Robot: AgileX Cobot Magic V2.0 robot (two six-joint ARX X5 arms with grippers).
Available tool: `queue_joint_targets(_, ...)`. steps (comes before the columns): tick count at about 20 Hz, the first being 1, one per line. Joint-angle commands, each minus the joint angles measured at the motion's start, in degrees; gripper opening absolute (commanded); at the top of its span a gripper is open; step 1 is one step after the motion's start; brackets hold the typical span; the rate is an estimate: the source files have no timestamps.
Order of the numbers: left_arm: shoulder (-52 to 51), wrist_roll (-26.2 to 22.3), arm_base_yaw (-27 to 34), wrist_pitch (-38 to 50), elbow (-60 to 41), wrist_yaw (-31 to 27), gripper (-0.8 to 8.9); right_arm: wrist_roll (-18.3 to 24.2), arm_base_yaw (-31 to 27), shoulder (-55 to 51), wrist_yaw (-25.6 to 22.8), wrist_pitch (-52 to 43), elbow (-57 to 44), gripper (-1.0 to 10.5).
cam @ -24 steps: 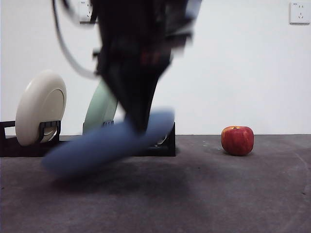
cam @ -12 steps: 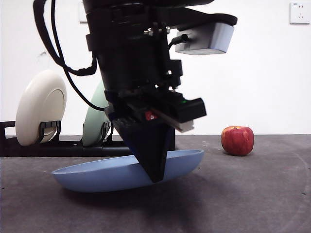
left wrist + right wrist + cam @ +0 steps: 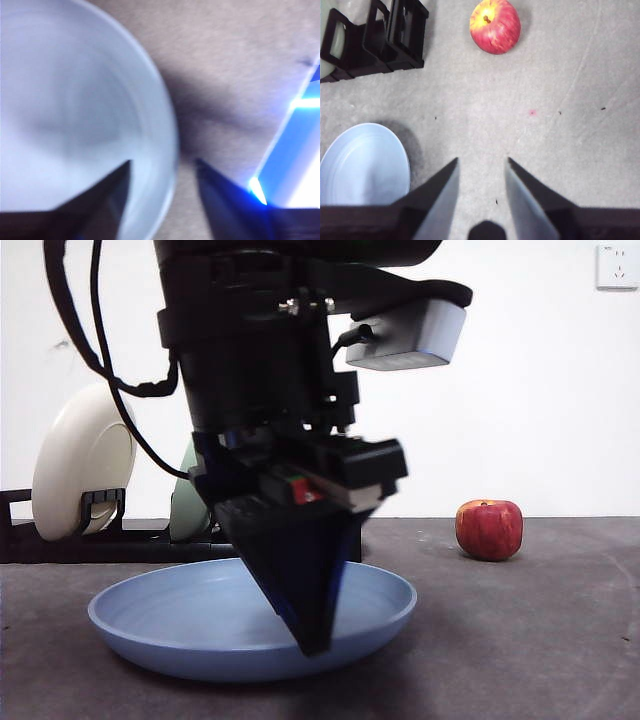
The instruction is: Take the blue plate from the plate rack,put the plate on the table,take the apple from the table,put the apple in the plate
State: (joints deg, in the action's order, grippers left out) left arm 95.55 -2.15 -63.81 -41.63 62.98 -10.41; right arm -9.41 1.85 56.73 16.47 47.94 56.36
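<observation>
The blue plate (image 3: 170, 615) lies flat on the table (image 3: 520, 640) in front of the plate rack (image 3: 60, 540). My left gripper (image 3: 308, 640) comes down from above onto the plate's near right rim. In the left wrist view the left gripper (image 3: 162, 161) is open, its jaws standing on either side of the rim of the blue plate (image 3: 65, 100) with bare table showing beside one jaw. The apple (image 3: 489, 529) stands alone at the right. My right gripper (image 3: 481, 165) hangs open and empty over the table, to the right of the plate (image 3: 362, 165) and nearer than the apple (image 3: 495, 26).
A cream plate (image 3: 80, 460) and a pale green plate (image 3: 185, 510) stand upright in the rack, behind the left arm. The rack's end (image 3: 395, 35) shows in the right wrist view. A white wall with a socket (image 3: 616, 267) closes the back.
The blue plate came down from a tilt in the air and now lies flat on the table. The left gripper sank lower with it and its jaws now stand apart around the rim.
</observation>
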Motion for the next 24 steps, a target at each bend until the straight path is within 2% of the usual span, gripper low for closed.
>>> queue_joint_targets(1,0.55,1.97,0.11,0.46,-0.24,1.6,2.88,0.33,0.07,0.48,0.04,-1.33,0.15,2.3)
queue_joint_targets(2,0.55,2.51,0.11,0.02,0.33,3.06,2.88,0.37,0.07,0.81,0.04,-2.21,0.17,3.4)
queue_joint_targets(3,0.31,2.49,0.11,-0.63,1.14,5.75,2.88,0.33,0.07,1.62,0.04,-3.69,0.17,5.0)
queue_joint_targets(4,-0.15,2.6,0.11,-0.94,1.68,7.85,2.88,0.04,0.07,2.45,0.04,-4.92,0.26,6.0)
queue_joint_targets(5,-0.96,3.04,0.0,-0.98,2.12,9.73,2.87,-0.28,0.09,3.87,0.15,-5.81,0.72,6.4)
queue_joint_targets(8,-5.92,6.97,-0.15,-1.11,2.32,11.52,2.74,-0.5,1.64,10.56,1.09,-5.9,4.68,6.7)
queue_joint_targets(9,-8.17,7.74,-0.15,-1.62,2.32,11.5,2.14,-0.48,2.47,13.4,0.92,-5.84,6.69,6.7)
queue_joint_targets(11,-13.46,8.11,-0.15,-2.93,2.32,11.41,-0.22,-0.35,4.74,19.52,-1.07,-5.68,11.5,6.7)
queue_joint_targets(16,-27.41,9.9,0.04,-6.8,2.34,5.2,-0.08,3.82,10.43,36.22,-9.09,-2.56,26.38,6.7)
queue_joint_targets(17,-29.57,10.27,0.2,-8.17,2.34,3.56,-0.08,4.55,11.02,38.97,-10.67,-2.29,28.79,7.2)
queue_joint_targets(18,-32.04,11.1,0.26,-10.08,2.34,1.38,-0.08,4.94,11.37,42.01,-12.17,-2.19,31.32,8.2)
queue_joint_targets(19,-33.83,11.58,0.26,-11.69,2.34,-0.48,-0.08,4.9,11.37,44.33,-12.92,-2.14,33.22,8.6)
queue_joint_targets(24,-42.03,12.83,0.57,-17.33,2.34,-6.58,-0.08,4.9,11.26,55.87,-14.62,-1.22,40.92,8.6)
